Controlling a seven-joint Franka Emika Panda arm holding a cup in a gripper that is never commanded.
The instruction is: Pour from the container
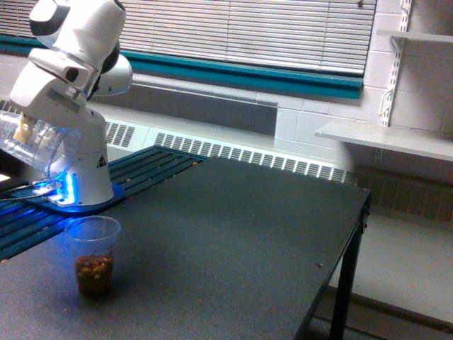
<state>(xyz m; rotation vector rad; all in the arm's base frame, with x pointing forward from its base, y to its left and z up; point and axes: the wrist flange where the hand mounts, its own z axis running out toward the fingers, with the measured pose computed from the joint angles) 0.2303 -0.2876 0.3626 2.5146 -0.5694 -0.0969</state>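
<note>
Upper left of the frame, the white arm [71, 49] carries the container [39, 145] at the left edge, tipped on its side with its open mouth toward the lower right. The gripper [28, 131] is mostly hidden behind arm and vessel; its fingers appear closed around the container, a pale fingertip showing through the clear wall. Below it, lower left, a blue-lit ridged cup [93, 255] stands upright on the dark table [233, 234], brown bits filling its bottom.
</note>
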